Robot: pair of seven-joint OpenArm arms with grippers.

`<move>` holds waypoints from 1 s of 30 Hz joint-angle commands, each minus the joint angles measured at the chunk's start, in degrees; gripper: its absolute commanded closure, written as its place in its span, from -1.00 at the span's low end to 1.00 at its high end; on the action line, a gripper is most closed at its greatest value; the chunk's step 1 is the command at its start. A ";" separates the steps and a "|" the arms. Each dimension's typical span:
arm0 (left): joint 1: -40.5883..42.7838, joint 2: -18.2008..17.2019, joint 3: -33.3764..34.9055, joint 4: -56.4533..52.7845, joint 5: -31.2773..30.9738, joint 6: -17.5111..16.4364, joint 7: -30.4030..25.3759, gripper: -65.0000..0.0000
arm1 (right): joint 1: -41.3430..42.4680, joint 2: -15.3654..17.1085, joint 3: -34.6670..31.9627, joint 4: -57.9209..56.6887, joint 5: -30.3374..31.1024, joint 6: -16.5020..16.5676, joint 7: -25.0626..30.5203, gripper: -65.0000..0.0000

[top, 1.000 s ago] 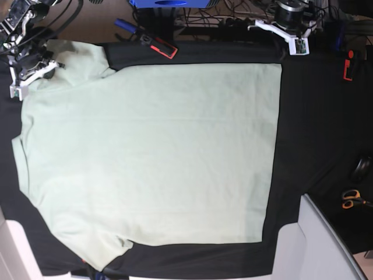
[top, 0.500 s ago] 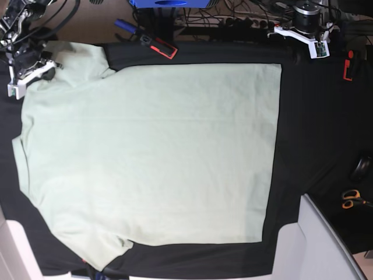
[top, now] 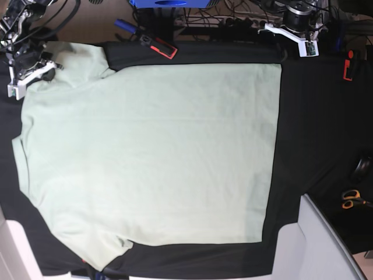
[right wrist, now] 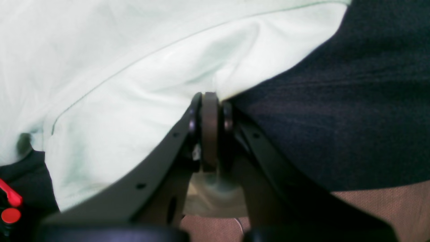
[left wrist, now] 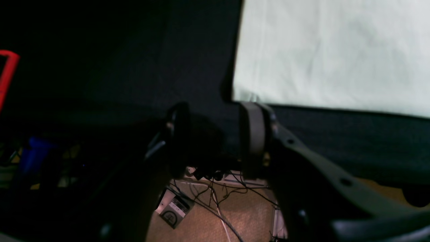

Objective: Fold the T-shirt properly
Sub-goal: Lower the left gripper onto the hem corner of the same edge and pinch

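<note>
Opening stage of the fold. The T-shirt (top: 151, 157) lies spread flat on the black tablecloth (top: 315, 134), not yet folded at all; both arms sit along one long edge of the garment.

Right gripper (right wrist: 210, 101): jaws clenched tight, with the sleeve edge of the T-shirt (right wrist: 141, 84) meeting their tips. Pale cloth bunches just ahead of and to one side of the fingers; bare tablecloth (right wrist: 336, 101) lies to the other side. Whether a fold of cloth is truly pinched between the pads is hard to confirm — the contact point is hidden by the fingers themselves — but it appears to be gripping the sleeve hem.

Left gripper (left wrist: 215, 134): jaws parted, nothing between them. The hem corner of the T-shirt (left wrist: 322, 50) lies just ahead of and beside one finger (left wrist: 252, 131), apart from it; the other finger is over bare tablecloth (left wrist: 134, 67).

Step in hand, as judged: securing the two grasp points on this edge — one at the sleeve, one at the hem corner. The next move calls for the left gripper to advance over the hem corner, straddle the cloth edge and close, so both arms can lift together.

Containers: none is evident in these views.
</note>
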 commanded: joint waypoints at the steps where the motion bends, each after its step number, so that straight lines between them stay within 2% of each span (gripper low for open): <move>1: -0.30 -0.30 -0.38 0.29 -0.27 0.32 -1.45 0.24 | -0.01 -2.31 -1.41 -2.56 -1.86 1.87 -6.06 0.99; 11: -1.97 -0.13 0.24 -0.42 -0.35 0.32 -1.54 0.24 | -0.01 -2.31 -1.41 -2.56 -1.86 1.87 -6.06 0.99; 17: -0.83 -0.21 -0.20 2.57 -9.06 0.32 -1.19 0.24 | -0.01 -2.31 -1.49 -2.56 -1.86 1.87 -6.06 0.99; 21: -0.30 -1.97 0.94 3.01 -7.83 0.32 -1.19 0.24 | 0.16 -2.31 -1.49 -2.56 -1.95 1.87 -6.06 0.99; 22: -0.30 -2.06 1.21 3.01 -7.21 0.32 -1.19 0.22 | 0.16 -2.31 -1.49 -2.56 -1.95 1.87 -6.06 0.99; 27: 0.76 -2.68 1.21 3.80 -4.57 -0.47 -1.19 -0.11 | 0.25 -1.87 -1.49 -2.65 -1.95 1.87 -6.06 0.99; 30: 0.67 -2.32 1.03 3.89 -5.01 -4.07 -1.36 -0.13 | 0.34 -1.52 -1.49 -2.65 -1.95 1.87 -6.06 0.99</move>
